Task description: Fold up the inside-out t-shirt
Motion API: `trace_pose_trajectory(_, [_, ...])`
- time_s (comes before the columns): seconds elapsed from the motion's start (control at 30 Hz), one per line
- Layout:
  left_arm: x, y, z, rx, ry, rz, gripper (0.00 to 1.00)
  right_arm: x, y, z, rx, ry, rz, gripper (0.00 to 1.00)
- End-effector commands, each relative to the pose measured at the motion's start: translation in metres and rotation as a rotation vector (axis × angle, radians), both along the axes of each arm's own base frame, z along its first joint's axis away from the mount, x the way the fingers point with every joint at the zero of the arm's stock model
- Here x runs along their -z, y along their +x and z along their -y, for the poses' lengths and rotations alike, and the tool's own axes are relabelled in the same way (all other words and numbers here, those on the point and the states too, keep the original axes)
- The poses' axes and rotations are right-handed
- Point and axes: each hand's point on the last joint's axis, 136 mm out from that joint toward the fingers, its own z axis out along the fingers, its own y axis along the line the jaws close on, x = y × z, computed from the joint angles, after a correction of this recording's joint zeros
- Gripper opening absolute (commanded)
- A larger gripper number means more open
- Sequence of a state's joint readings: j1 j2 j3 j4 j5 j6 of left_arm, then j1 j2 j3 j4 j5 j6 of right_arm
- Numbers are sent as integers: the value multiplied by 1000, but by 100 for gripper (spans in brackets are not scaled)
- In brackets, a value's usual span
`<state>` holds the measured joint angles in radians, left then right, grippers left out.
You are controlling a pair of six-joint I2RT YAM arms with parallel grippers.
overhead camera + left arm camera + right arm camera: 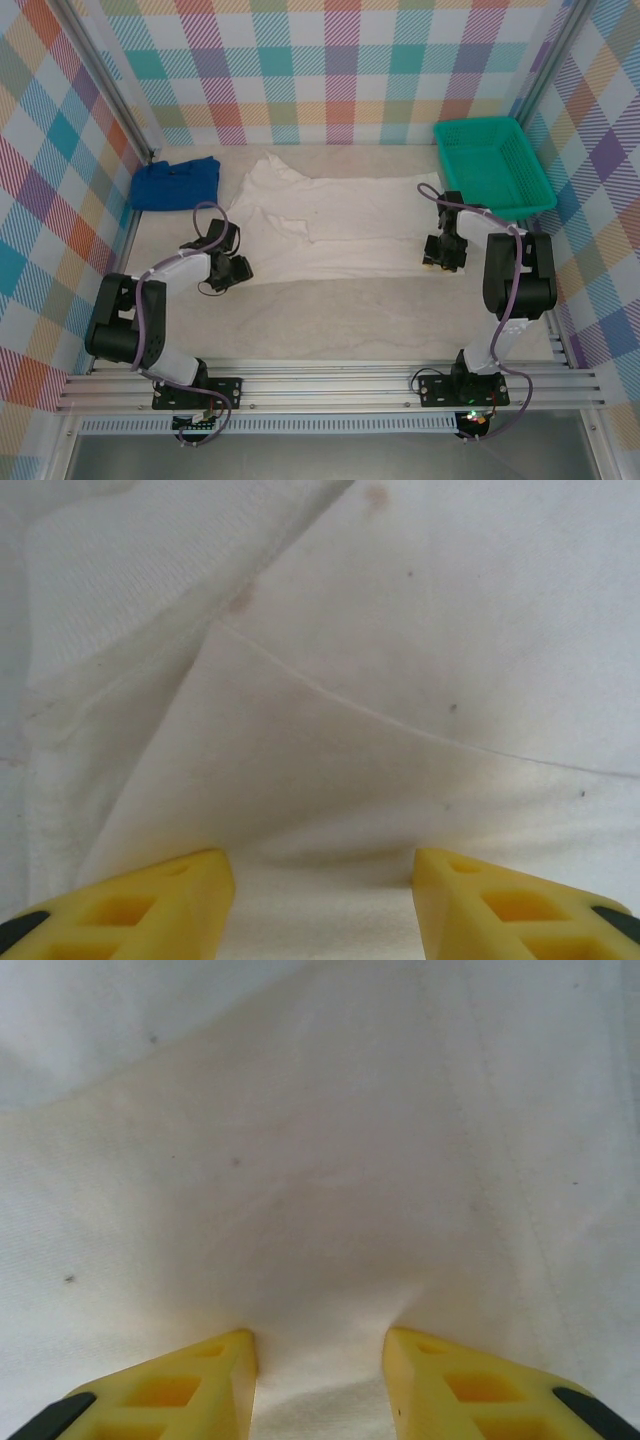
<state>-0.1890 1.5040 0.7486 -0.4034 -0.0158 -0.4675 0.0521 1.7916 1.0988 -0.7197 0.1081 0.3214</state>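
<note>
The inside-out t-shirt lies spread flat across the middle of the table, white, with a folded flap near its left side. My left gripper rests on the shirt's near left edge. In the left wrist view its yellow fingers stand wide apart, open, with a fold of t-shirt lying between them. My right gripper sits on the shirt's near right edge. Its jaws are open but narrower, and the t-shirt puckers between the two fingertips.
A blue cloth lies folded at the back left, beside the shirt. A green basket stands at the back right corner. Checked walls close in the table on three sides. Bare wood runs along the near edge in front of the shirt.
</note>
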Motion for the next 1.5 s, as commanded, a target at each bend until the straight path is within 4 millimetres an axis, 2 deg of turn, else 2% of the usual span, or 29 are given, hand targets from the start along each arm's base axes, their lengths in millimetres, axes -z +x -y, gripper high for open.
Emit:
trace_pose_trajectory(0.0, [22, -46, -16, -51, 30, -151, 53, 14, -33, 11, 12, -63, -121, 38])
trace_pose_trajectory(0.2, [22, -75, -13, -63, -4, -175, 53, 2, -54, 6, 23, -52, -123, 36])
trace_pose_trajectory(0.3, [12, -80, -15, -80, -4, -141, 53, 0, -72, 1, 44, -21, -131, 35])
trace_pose_trajectory(0.37, [0, -75, -17, -93, -1, -97, 54, -7, -77, -1, 49, -12, -106, 35])
trace_pose_trajectory(0.47, [-29, -52, -14, -99, -19, 19, 54, -36, -56, -2, 27, -6, 48, 38])
trace_pose_trajectory(0.53, [-49, -29, -6, -90, -63, 122, 55, -54, -34, -16, -7, 67, 179, 42])
trace_pose_trajectory(0.63, [-65, 5, 15, -51, -157, 205, 56, -59, -11, -32, -13, 151, 237, 44])
trace_pose_trajectory(0.77, [-55, 41, 38, -11, -236, 189, 56, -36, 1, -31, 8, 142, 126, 43])
trace_pose_trajectory(0.9, [-25, 51, 43, 0, -230, 97, 56, -12, -7, -25, 27, 126, 15, 43])
trace_pose_trajectory(1.03, [-4, 28, 39, 11, -208, 4, 56, 0, -31, -21, -1, 109, -110, 42])
trace_pose_trajectory(1.13, [7, -7, 33, 6, -189, -67, 56, 1, -51, -15, 10, 79, -151, 41])
trace_pose_trajectory(1.3, [22, -66, 27, -31, -166, -168, 56, 2, -89, -19, 61, 106, -194, 39])
trace_pose_trajectory(1.37, [19, -77, 25, -45, -154, -169, 56, -1, -99, -16, 75, 93, -187, 38])
trace_pose_trajectory(1.4, [13, -77, 23, -51, -143, -147, 56, -6, -99, -12, 76, 74, -164, 38])
trace_pose_trajectory(1.47, [-6, -60, 18, -53, -118, -62, 57, -22, -85, -9, 67, 55, -79, 40])
